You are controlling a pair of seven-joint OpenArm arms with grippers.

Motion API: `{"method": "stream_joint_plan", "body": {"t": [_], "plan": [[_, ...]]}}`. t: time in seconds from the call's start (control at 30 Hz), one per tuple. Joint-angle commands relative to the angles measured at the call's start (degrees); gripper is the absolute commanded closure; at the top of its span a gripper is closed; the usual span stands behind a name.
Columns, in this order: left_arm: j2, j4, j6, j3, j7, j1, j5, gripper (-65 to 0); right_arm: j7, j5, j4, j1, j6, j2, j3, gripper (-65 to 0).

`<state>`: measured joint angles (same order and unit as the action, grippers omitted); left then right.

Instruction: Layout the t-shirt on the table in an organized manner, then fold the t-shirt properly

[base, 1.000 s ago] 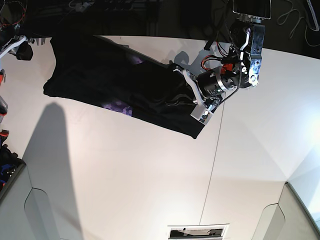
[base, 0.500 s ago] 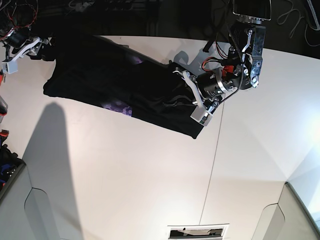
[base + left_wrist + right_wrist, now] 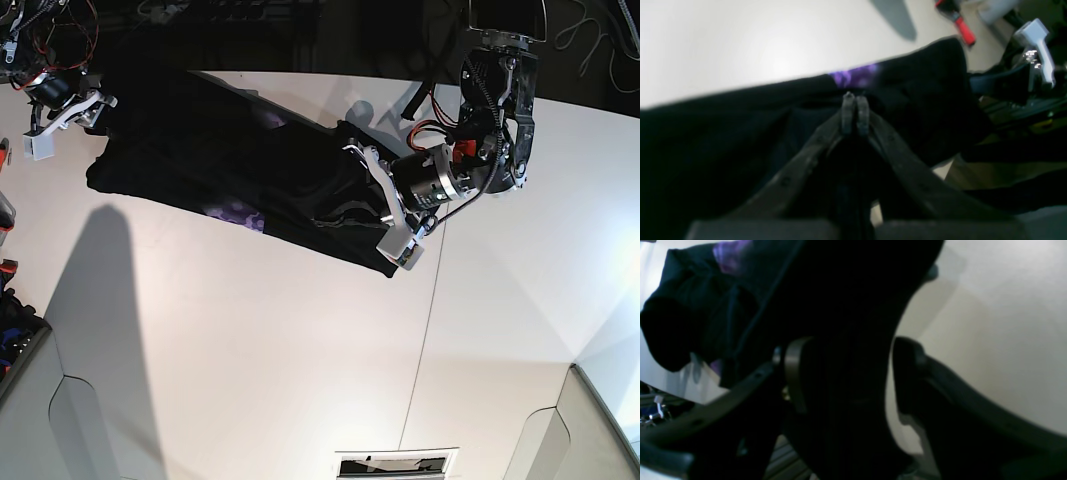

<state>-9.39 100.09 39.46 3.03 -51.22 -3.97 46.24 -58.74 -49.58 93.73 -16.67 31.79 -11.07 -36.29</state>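
The black t-shirt (image 3: 230,165) lies stretched as a long band from the table's (image 3: 250,350) far left towards the middle, with purple patches showing at its near edge (image 3: 240,215). My left gripper (image 3: 400,240) rests over the shirt's right end, fingers (image 3: 848,113) pressed together; no cloth shows between the tips, and the purple patch (image 3: 855,75) lies just beyond them. My right gripper (image 3: 65,120) is at the shirt's left end. In the right wrist view it stands wide open (image 3: 850,346), with a dark fold of the t-shirt (image 3: 840,306) in the gap between the jaws.
A thin dark seam (image 3: 430,300) runs down the table right of the shirt. Grey bins stand at the near left (image 3: 30,400) and near right (image 3: 590,430) corners. A white label plate (image 3: 395,463) sits at the front edge. A red-handled tool (image 3: 960,23) lies beyond the shirt.
My right gripper opened wide and moved in to the shirt's left end. My left gripper stayed shut, turning and rising slightly over the shirt's right end.
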Motion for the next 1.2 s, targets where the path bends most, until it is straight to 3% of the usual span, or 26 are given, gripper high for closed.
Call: {"method": "stream_joint_plan", "body": {"t": [0.0,0.17,0.3,0.5,0.9,1.17], "plan": [[-0.15,1.51,0.54,-0.15,0.76,0.63,1.31,0.0,-0.24,-0.76,0.59,0.09,0.13,0.04,0.26,-36.1],[-0.15,1.86,0.54,-0.15,0.76,0.81,0.85,0.0,-0.61,-1.01,0.61,1.03,0.15,1.42,1.51,-36.1],[-0.20,1.86,0.54,-0.15,0.74,0.79,-2.51,0.0,-1.11,-2.27,1.03,1.25,0.17,1.09,1.49,-36.1],[-1.16,1.86,0.54,-0.17,0.79,0.79,-2.82,0.0,-2.36,-3.82,1.09,1.40,0.61,1.07,1.49,-36.1],[-1.27,1.86,0.54,-0.15,0.72,0.79,-2.78,0.0,-7.32,-8.81,1.11,0.92,1.51,-4.22,-1.33,-36.1],[-1.29,1.86,0.54,-0.15,0.35,0.76,-2.78,0.0,-9.49,-13.64,1.14,0.92,2.54,-4.44,-1.36,-36.1]]}}
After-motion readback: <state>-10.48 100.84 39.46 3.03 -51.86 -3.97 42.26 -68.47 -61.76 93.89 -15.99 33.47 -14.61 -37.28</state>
